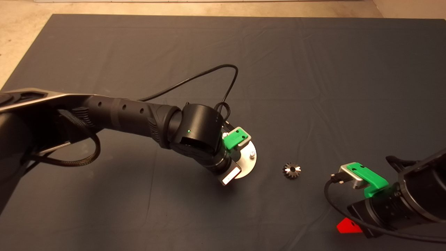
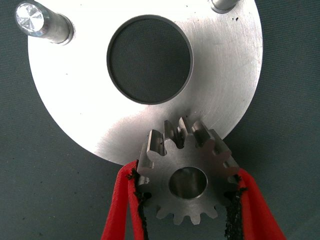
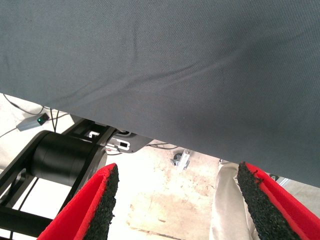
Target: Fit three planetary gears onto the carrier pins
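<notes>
Gripping one planetary gear over the disc's edge, the left end effector has none seated yet — two pins bare, another gear on the table; right end effector open, parked.

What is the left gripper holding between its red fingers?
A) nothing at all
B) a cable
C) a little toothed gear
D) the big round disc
C: in the left wrist view the left gripper has its pads pressed on both sides of a planetary gear, held over the edge of the shiny disc.
</notes>
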`<state>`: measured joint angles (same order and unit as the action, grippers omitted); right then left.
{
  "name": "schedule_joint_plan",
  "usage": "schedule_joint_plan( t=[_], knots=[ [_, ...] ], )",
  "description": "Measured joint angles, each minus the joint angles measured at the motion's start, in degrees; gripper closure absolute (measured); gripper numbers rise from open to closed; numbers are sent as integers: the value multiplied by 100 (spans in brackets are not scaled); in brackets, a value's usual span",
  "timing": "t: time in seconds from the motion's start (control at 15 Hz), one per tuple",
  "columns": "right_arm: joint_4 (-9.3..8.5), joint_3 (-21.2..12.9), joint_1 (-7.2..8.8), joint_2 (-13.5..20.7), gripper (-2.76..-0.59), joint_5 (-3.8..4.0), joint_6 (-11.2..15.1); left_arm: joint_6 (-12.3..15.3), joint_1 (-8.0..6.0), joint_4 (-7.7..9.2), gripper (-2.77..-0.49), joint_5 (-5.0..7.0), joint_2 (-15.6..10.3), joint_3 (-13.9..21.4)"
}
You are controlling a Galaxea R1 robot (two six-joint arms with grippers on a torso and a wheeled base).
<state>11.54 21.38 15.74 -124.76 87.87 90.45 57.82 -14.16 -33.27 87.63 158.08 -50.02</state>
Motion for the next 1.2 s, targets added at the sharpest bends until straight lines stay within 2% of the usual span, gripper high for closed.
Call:
schedule_joint_plan(
  t=[0.13, 0.33, 0.47, 1.2],
  knots=[
    [2, 1, 0, 0, -175, 0, 0, -2, 0, 0, -59, -2, -4, 0],
    [2, 2, 0, -2, -175, 0, 0, -5, 0, 0, -59, -82, -79, 2],
    [2, 0, 0, -2, -175, 0, 0, -22, 0, -5, -59, -94, -109, 2],
    [2, 1, -1, -2, -175, 0, 0, -46, 0, -38, -59, -56, -176, 52]
  ],
)
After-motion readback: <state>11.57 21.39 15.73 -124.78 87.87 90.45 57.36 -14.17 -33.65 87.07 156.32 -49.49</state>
